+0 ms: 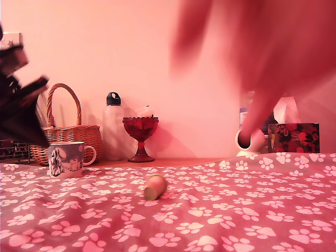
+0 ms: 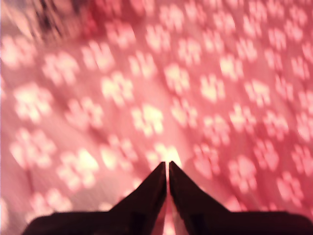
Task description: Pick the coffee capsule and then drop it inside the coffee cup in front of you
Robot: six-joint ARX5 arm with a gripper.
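Nearest, we note the capsule [image 1: 155,187] lying on its side on the paw-print cloth [image 1: 220,220], untouched. Farther back, toward the exterior view's left, stands the mug [image 1: 66,158], apparently empty (its inside is hidden). The gripper [image 2: 167,169] hangs over bare cloth, jaws pressed together, holding nothing. A blurred hand [image 1: 273,52] crosses the exterior view. We judge everything remains: pick-up and drop.

The tool [image 2: 168,169] hangs above the blurred paw-print cloth [image 2: 146,98], its two dark fingertips [image 2: 155,183] pressed together, holding nothing.
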